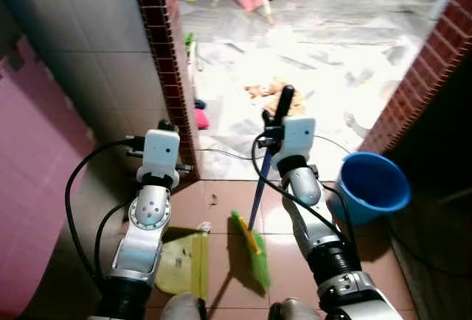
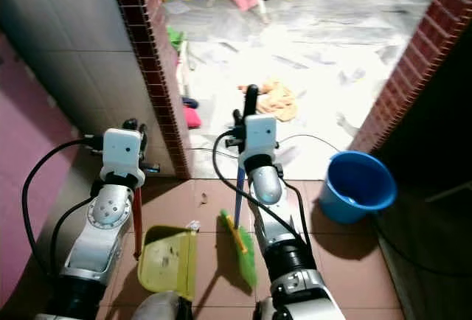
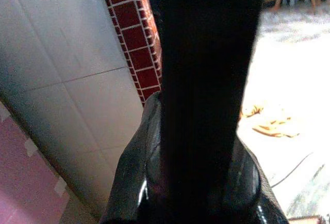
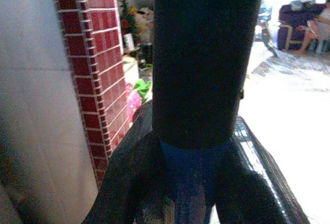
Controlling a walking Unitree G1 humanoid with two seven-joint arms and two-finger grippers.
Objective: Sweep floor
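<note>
Where brown tiles point(image 1: 221, 195) meet brick pillar point(image 1: 168, 62), sunlit marble beyond.

blue bucket point(image 1: 372, 183) right | brick pillar point(image 1: 166, 47) | orange cloth point(image 1: 274, 93) beyond

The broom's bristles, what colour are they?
Green bristles on the broom; clearest in the right eye view.

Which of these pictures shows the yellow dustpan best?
The right eye view: the whole dustpan lies on the tiles, its red handle rising to the left hand. The left eye view has the left arm covering part of it. The left wrist view shows its dark handle close up.
</note>
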